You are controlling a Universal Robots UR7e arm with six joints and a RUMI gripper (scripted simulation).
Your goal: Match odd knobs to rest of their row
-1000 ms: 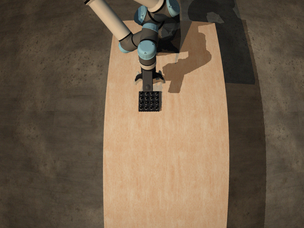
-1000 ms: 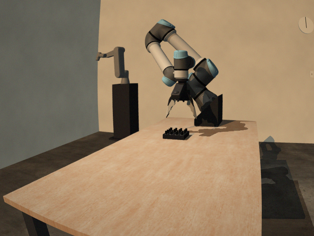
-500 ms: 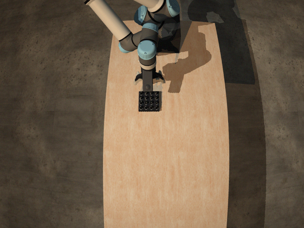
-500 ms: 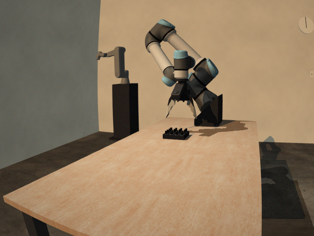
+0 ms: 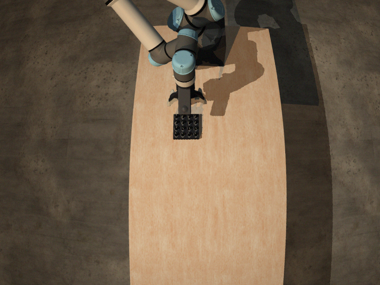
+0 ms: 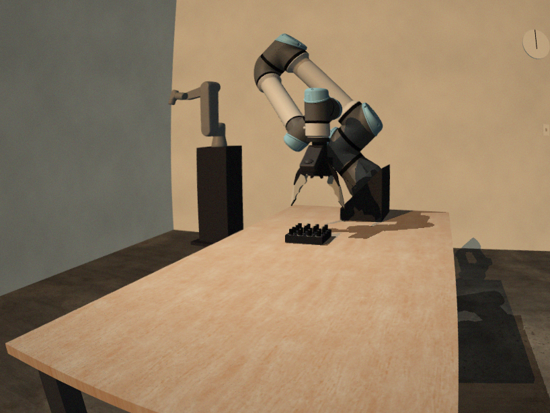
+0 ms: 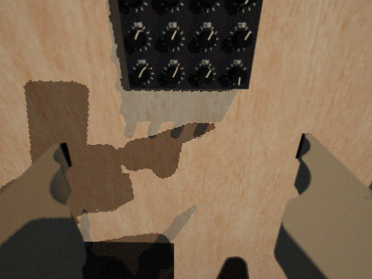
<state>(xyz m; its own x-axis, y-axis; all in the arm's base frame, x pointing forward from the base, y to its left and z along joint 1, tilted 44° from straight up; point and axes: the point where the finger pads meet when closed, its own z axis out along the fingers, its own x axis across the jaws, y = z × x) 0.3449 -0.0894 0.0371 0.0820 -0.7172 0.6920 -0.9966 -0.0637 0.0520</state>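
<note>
The black knob box [image 5: 187,126] lies flat on the wooden table, with several rows of four small knobs; it also shows in the side view [image 6: 308,234]. In the wrist view the box [image 7: 188,43] is at the top edge, with only its nearer rows in view. In the nearest row three pointers lean up and to the right, while the rightmost knob [image 7: 237,76] points straight down. My gripper [image 6: 317,194] hangs wide open and empty, well above the table and just behind the box toward the arm's base. Its two fingers frame the wrist view [image 7: 182,178].
The arm's dark base block [image 6: 366,195] stands on the table's far end behind the box. A second, idle arm on a dark pedestal [image 6: 218,195] stands on the floor off the table's left side. The arm's shadow [image 5: 233,82] falls right of the gripper.
</note>
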